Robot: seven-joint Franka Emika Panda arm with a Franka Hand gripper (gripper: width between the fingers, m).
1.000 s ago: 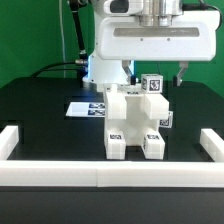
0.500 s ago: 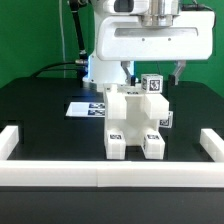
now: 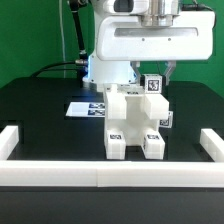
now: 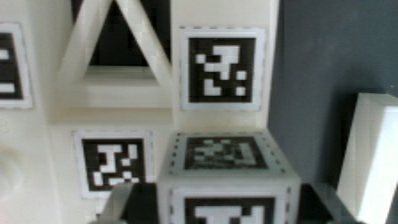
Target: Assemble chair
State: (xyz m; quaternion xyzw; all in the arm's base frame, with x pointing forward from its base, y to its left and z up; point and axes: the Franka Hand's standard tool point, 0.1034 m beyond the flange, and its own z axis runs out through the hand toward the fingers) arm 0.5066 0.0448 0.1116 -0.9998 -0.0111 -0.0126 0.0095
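Black table [image 3: 40,115] takes up most of the scene, well below the hand. White Panda arm [image 3: 150,40] hangs over the middle, w/ the gripper [image 3: 152,74] pointing straight down. White rail [image 3: 110,178] borders the table at front + both sides, low and well away from the hand. The chair [image 3: 133,125] lies on its back directly under the hand, tags on its faces. Marker board [image 3: 84,108] lies flat on the table, below the hand, off to the exterior view's left and partly behind the chair. Tagged block [image 3: 153,84] at the chair's top sits just beneath the hand, between the fingers [image 3: 171,70]. Fingers are closed on the block, one on each side, gripping it. Wrist cam: the block [image 4: 222,155] is close up, chair's tagged panels right behind it.
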